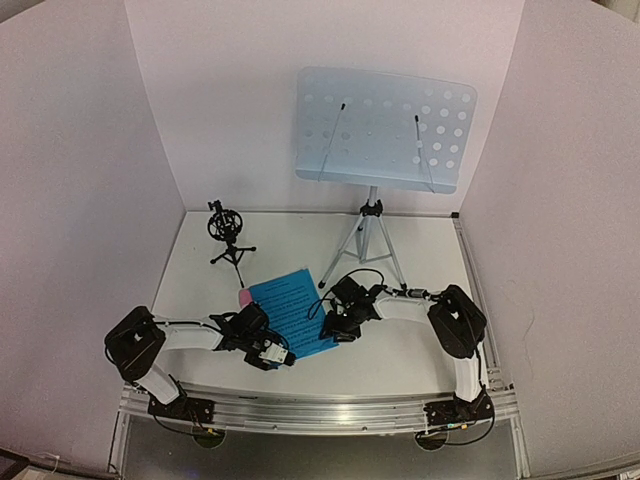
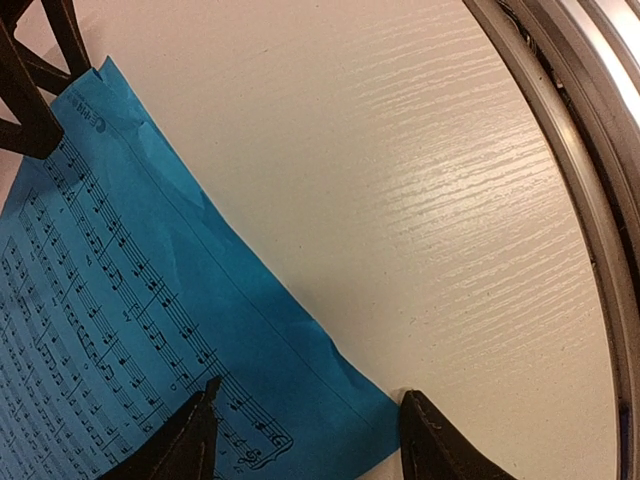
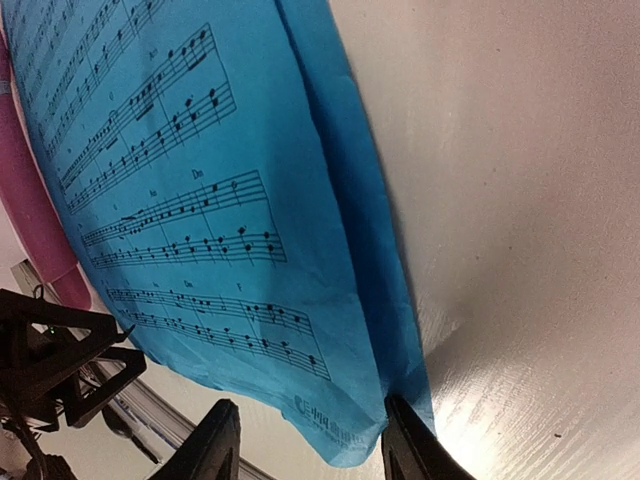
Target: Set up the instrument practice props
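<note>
Top external view has both my hands over the blue sheet-music pages (image 1: 290,303). They lie flat on the surface (image 1: 385,365), about midway between its left and right edges and nearer the near edge than the back. My left hand (image 1: 266,350) is at the pages' near end and my right hand (image 1: 336,326) is at their right side.

In the left wrist view my fingers (image 2: 188,445) are apart and straddle one corner of the paper, with no grip on it. In the right wrist view the fingers are likewise apart with another corner between them. One finger touches the paper's edge, but nothing is clamped. A second layer shows along that edge, so I take the two pages to be stacked.

The pink microphone (image 3: 28,190) lies along the pages' left side, seemingly partly beneath them. The music stand (image 1: 385,128) is upright by the back edge with its desk bare. The mic holder (image 1: 228,232) stands toward the back left corner with nothing in it.

I judge the step in hand to be picking up the pages, with nothing set in place yet. The next move calls for getting a finger under thin, flat paper. I would press and slide a corner until it buckles, then close gently on it. Both layers should come up together, uncreased, before I carry them to the stand.
</note>
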Robot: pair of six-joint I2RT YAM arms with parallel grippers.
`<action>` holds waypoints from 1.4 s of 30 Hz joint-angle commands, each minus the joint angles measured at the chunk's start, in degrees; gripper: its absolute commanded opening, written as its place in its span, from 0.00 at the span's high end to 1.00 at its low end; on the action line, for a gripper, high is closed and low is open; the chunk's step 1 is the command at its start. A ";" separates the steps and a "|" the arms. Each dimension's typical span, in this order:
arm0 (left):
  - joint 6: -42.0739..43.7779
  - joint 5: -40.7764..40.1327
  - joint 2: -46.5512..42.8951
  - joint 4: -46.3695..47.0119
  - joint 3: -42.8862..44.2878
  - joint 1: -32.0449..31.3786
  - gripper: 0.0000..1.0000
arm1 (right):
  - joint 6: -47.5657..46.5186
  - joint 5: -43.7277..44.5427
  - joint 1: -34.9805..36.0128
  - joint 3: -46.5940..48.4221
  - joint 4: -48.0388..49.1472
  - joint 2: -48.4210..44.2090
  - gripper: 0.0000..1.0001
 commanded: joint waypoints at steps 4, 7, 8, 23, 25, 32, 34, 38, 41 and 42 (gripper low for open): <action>1.28 0.60 0.47 0.58 -0.77 -0.06 0.38 | 1.08 -1.10 0.07 -0.86 2.63 -1.33 0.60; 1.28 0.64 0.46 0.48 -0.77 -0.07 0.38 | 1.50 -0.39 0.05 -1.10 2.63 -2.03 0.68; 1.28 0.67 0.43 0.48 -0.78 -0.07 0.38 | 1.71 -0.19 0.06 -1.20 2.63 -2.16 0.72; -10.14 2.04 -3.31 -3.72 7.89 2.11 0.30 | -2.83 5.56 0.13 1.89 -4.92 -7.60 1.00; -15.60 4.55 -5.03 -4.91 11.55 3.92 0.28 | -5.62 6.52 0.21 3.26 -7.20 -9.57 1.00; -40.22 9.54 -13.71 -2.14 18.70 8.44 0.24 | -17.04 10.95 3.36 13.26 -20.46 -13.93 1.00; -48.98 8.08 -16.33 1.00 18.69 9.90 0.23 | -21.72 12.76 5.39 17.97 -26.02 -13.79 1.00; -60.04 3.36 -21.69 4.61 17.63 12.24 0.20 | -28.99 21.99 9.81 27.16 -38.34 -13.66 1.00; -65.13 -0.16 -25.38 5.91 15.73 12.55 0.18 | -32.33 26.52 11.96 33.37 -42.30 -14.84 1.00; -67.20 -1.54 -26.28 5.72 15.11 12.65 0.17 | -33.43 26.54 12.35 35.40 -42.63 -15.28 1.00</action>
